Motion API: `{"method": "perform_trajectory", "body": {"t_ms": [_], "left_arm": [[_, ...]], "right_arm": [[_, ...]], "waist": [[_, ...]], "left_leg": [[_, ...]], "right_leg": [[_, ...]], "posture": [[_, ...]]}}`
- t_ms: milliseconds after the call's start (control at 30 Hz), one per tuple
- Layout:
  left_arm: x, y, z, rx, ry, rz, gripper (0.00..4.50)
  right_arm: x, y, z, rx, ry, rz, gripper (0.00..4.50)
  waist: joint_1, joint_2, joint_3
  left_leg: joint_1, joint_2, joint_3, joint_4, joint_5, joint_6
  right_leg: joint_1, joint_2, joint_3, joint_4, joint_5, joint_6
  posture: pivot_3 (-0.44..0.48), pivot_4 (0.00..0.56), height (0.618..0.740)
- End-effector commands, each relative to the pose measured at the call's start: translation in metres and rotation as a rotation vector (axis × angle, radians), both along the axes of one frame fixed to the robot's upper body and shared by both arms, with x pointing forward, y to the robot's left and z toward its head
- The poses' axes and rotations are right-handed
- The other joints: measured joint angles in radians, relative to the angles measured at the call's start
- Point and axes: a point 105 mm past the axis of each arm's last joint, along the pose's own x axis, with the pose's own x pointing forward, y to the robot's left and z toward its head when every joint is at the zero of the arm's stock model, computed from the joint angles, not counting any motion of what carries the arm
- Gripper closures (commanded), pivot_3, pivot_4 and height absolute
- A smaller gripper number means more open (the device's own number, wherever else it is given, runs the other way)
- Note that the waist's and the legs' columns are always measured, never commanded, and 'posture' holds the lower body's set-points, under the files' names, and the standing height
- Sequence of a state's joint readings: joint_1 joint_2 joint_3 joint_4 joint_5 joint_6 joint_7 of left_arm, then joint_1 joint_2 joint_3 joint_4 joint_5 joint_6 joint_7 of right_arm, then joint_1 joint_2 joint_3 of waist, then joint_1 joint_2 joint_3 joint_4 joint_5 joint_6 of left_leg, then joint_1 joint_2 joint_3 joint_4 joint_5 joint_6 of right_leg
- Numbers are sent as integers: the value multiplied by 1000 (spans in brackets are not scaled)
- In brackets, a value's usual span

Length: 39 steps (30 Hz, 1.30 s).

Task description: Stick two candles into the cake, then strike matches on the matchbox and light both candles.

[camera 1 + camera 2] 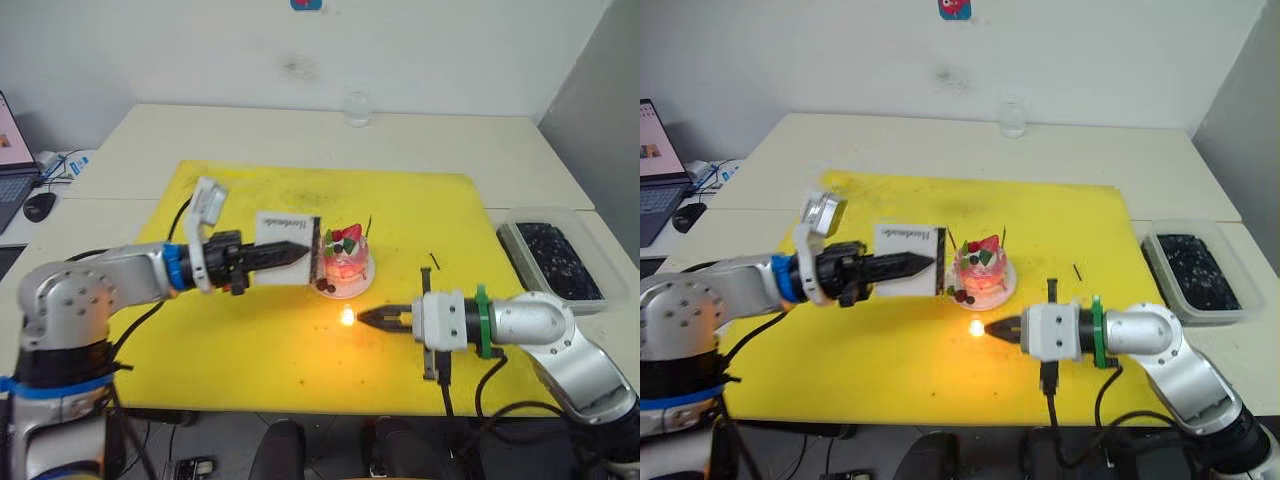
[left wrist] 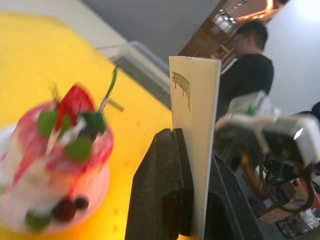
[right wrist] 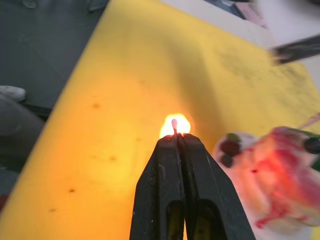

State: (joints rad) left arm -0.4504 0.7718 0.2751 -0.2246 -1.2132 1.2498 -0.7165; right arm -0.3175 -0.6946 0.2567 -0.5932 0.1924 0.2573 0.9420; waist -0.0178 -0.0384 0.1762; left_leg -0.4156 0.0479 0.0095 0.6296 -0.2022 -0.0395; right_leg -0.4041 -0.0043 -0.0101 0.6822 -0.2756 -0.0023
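The pink cake [image 1: 345,262] sits on its white plate in the middle of the yellow mat [image 1: 250,350]. Two thin dark candles stand in it, one at the back right [image 1: 1004,236] and one at the left [image 1: 951,240]. My left gripper [image 1: 300,255] is shut on the white matchbox [image 1: 285,250] and holds it on edge just left of the cake. My right gripper [image 1: 365,317] is shut on a burning match. Its flame [image 1: 347,317] glows low over the mat in front of the cake, apart from both candles. The right wrist view shows the flame [image 3: 174,125] at the fingertips.
One short dark stick lies on the mat right of the cake. A clear tub of dark material [image 1: 555,255] stands at the right, and a glass [image 1: 357,108] at the back. A laptop [image 1: 8,170] and a mouse [image 1: 40,205] are far left. A person [image 2: 247,70] stands beyond the table.
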Motion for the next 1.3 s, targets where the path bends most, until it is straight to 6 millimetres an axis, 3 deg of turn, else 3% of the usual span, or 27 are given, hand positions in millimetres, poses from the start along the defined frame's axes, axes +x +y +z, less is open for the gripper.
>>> {"method": "perform_trajectory", "body": {"t_ms": [33, 167, 367, 1300], "left_arm": [[-7, 24, -5, 49, 7, 88, 4500], [-14, 34, -32, 90, 87, 127, 4500], [-17, 22, -42, 65, 96, 101, 4500], [-13, 9, -42, 35, 80, 60, 4500]], "right_arm": [[15, 10, 28, 64, -90, -53, 4467], [50, 27, 54, 109, -234, -168, 4467], [74, 43, 51, 72, -274, -234, 4467], [88, 39, 42, 14, -350, -267, 4467]], "waist": [[0, 0, 0], [0, 1, 0], [19, 0, 0], [15, 0, 0]], "left_leg": [[0, 0, -1, 0, 0, 0], [0, 0, 0, 0, 0, -1], [-1, 0, 0, 0, 1, -1], [-1, 0, 1, 0, 1, -1]], "right_leg": [[0, 0, -1, 0, 0, 0], [-1, 0, 0, 0, 1, -2], [0, -4, 0, -1, 1, -2], [-1, -1, 0, -1, 1, -2]], "posture": [[0, 150, 740], [0, 150, 740], [0, 150, 740], [0, 150, 740]]}}
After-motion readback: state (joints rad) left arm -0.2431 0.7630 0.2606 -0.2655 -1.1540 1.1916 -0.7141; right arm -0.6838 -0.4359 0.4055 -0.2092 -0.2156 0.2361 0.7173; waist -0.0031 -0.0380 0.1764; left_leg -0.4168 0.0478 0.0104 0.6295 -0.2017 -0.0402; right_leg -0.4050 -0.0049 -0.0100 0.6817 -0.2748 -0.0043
